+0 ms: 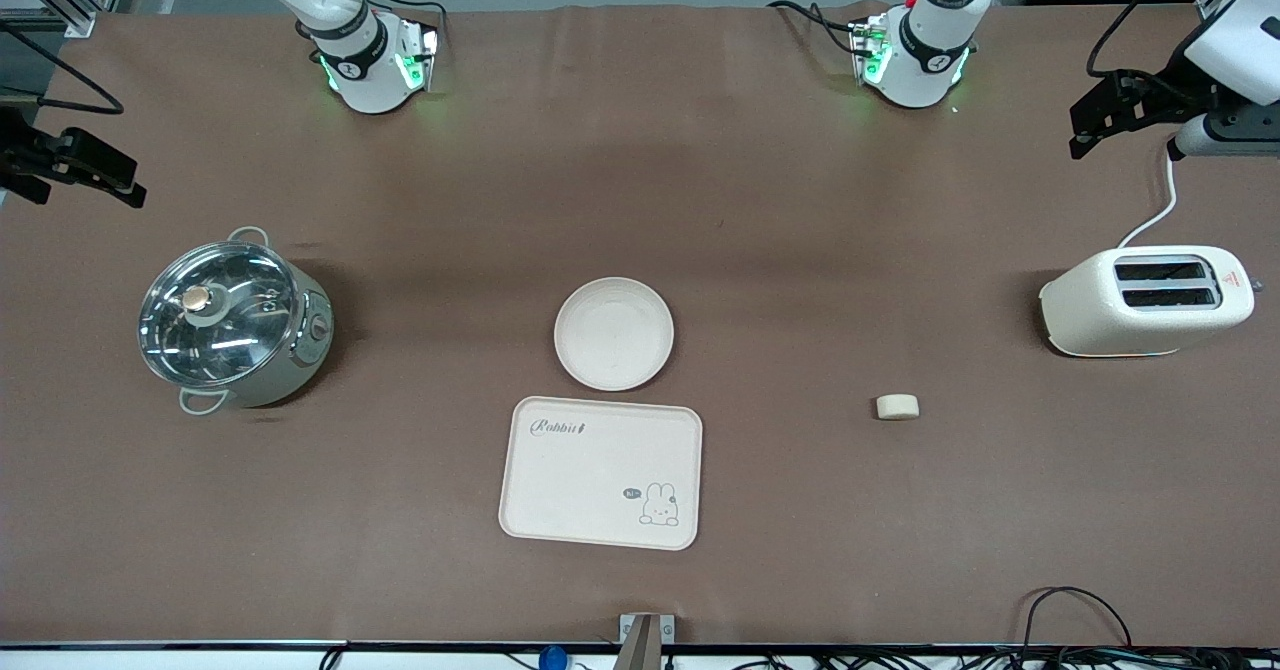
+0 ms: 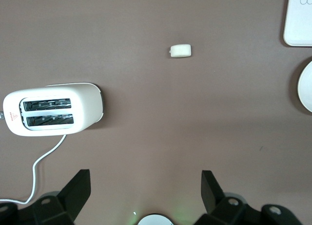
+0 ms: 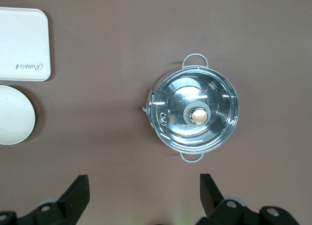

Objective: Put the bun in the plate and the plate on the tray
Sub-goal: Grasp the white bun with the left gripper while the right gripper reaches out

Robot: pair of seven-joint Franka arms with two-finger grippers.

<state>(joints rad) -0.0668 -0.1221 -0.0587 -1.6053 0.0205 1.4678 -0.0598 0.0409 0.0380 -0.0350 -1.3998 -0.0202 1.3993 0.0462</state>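
A brown cloth covers the bench, and both arms wait raised at its ends. The left gripper hangs over the bench at the left arm's end, near the toaster, its fingers spread wide and holding nothing. The right gripper hangs over the right arm's end, close to the lidded pot, fingers likewise spread wide and empty.

The bun lies alone on the cloth, well apart from the plate, toward the left arm's end and nearer the front camera than the toaster. The plate sits empty near the middle of the bench. The tray, with its "Rabbit" lettering and bunny drawing, lies just beside the plate, nearer the front camera, and carries nothing. A white cord runs from the toaster toward the left arm's end
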